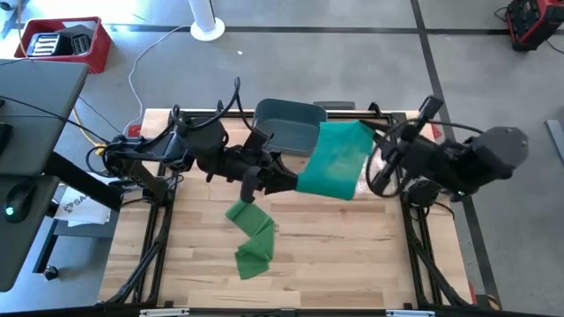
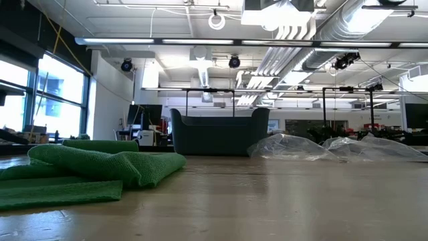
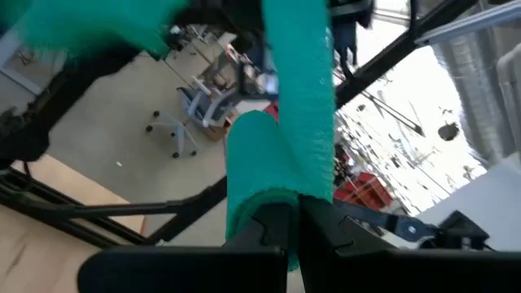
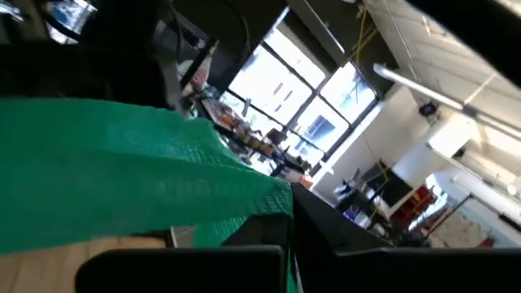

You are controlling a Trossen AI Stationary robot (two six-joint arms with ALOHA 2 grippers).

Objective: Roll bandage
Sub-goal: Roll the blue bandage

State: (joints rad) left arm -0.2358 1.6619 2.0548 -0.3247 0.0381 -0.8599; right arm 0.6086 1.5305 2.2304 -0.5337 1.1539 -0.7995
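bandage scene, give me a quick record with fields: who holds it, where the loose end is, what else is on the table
bandage: green bandage, stretched in the air between both arms
left gripper: left gripper shut on the bandage near the table's middle
right gripper: right gripper shut on the bandage's far side
loose end: none hangs down to the table; a separate green cloth lies in folds on the wooden table, toward the front
other things: dark bin at the back edge; clear plastic bag beside it
rolled yet: no roll visible
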